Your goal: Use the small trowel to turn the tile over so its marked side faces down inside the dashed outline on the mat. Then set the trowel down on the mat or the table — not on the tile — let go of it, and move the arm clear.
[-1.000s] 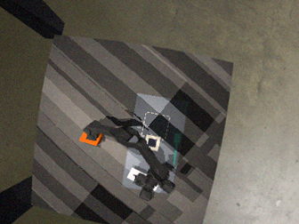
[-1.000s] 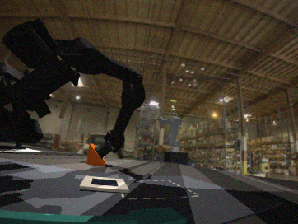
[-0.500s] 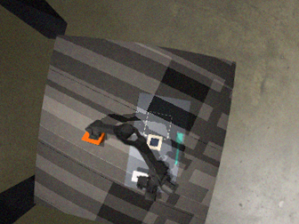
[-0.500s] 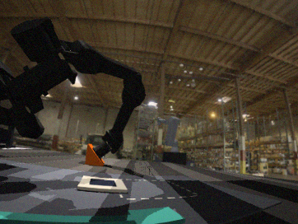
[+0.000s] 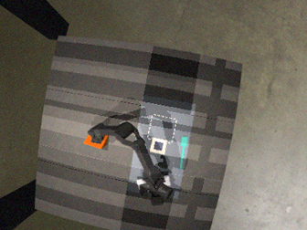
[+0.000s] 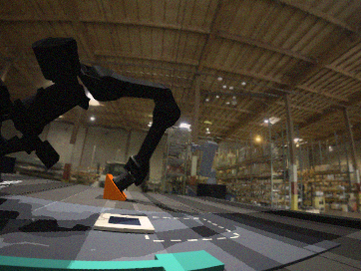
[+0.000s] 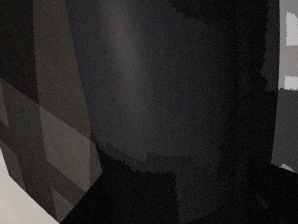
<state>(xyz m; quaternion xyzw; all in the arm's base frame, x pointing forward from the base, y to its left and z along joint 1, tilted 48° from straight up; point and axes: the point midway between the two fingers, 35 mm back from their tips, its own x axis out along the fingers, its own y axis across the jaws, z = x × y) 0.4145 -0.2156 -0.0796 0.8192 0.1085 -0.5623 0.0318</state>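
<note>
The tile lies flat on the mat, marked side up: a dark square in a cream rim. It is close beside the dashed outline, not within it. A teal tool, long-handled with a flat blade, lies at the mat's side, away from the gripper. My gripper is beyond the tile, on the side away from the outline. A dark rounded part of my own arm fills the wrist view. Its full shape and lower end are hidden.
An orange wedge stands by the arm's base. The arm reaches from there past the tile's side. Bright patches show on the mat on both sides of the gripper. Dark shadows cross the mat near the tile and in the outline.
</note>
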